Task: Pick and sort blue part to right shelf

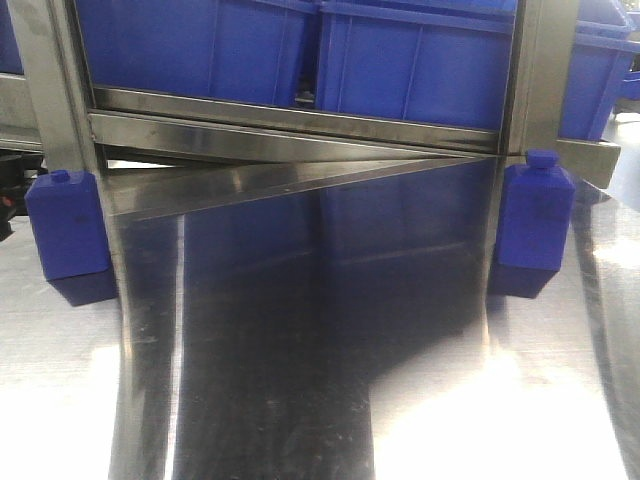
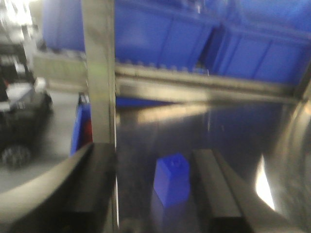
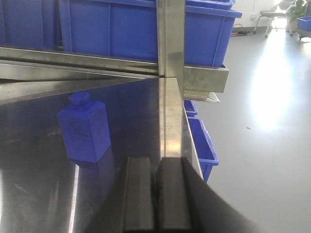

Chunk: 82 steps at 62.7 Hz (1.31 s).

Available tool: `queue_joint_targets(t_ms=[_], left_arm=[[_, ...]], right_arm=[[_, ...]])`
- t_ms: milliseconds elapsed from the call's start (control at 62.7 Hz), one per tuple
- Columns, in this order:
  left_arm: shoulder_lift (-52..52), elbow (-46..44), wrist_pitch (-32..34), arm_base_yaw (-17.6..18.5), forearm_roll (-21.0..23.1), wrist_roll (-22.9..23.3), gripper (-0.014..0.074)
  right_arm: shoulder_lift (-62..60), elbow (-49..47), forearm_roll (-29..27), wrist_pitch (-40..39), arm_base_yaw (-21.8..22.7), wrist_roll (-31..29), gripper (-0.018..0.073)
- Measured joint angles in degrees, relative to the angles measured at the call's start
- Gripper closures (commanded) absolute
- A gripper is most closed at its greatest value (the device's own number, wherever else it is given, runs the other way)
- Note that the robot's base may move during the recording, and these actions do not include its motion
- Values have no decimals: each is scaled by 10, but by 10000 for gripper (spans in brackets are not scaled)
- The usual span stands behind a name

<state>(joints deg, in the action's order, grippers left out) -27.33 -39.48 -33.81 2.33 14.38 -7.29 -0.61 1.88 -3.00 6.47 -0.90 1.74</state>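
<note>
Finds one blue part (image 1: 66,225) upright at the table's (image 1: 300,420) far left corner and a second blue part (image 1: 537,215) at the far right corner, each just before an upright of the shelf (image 1: 300,130). Shows left jaws spread wide, framing a part ahead, probably lining up a grasp. Shows right jaws pressed together, empty, likely waiting. Marks blue bins (image 1: 200,45) above as the probable destination.

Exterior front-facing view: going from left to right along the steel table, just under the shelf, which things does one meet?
left blue part → slanted steel strip → right blue part
</note>
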Motion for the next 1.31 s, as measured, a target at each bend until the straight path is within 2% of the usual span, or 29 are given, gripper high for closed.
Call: queue_joint_targets(t_ms=[175,335,478,781,893,956,1100,1148,1211,1307], left_arm=[[-119,-53,-78,0,50,0,44],[-222,-85,-92,0,106,-6,43],[-319,-119,-92,12,115,-21,43],[-487,-224,-91,80,115,-22,43],[-536,-262,-101,95,96,12,44],[-564,-283,-120,97,66,59,44],[-617,-338,-221,97,-46,186,44],[-631,-354,-252,97,-77,214,44],[-647,-376,-281,97,-93,244,43],[-662,-399,-293,97,-87,262,43]], right_arm=[[0,0,0,0,0,0,431],[0,0,0,0,0,0,431],[0,0,0,0,0,0,431],[0,0,0,0,0,1,431],[0,0,0,0,0,1,431],[0,0,0,0,0,1,431],[0,0,0,0,0,1,431],[0,0,0,0,0,1,431],[0,0,0,0,0,1,431],[0,0,0,0,0,1,431]])
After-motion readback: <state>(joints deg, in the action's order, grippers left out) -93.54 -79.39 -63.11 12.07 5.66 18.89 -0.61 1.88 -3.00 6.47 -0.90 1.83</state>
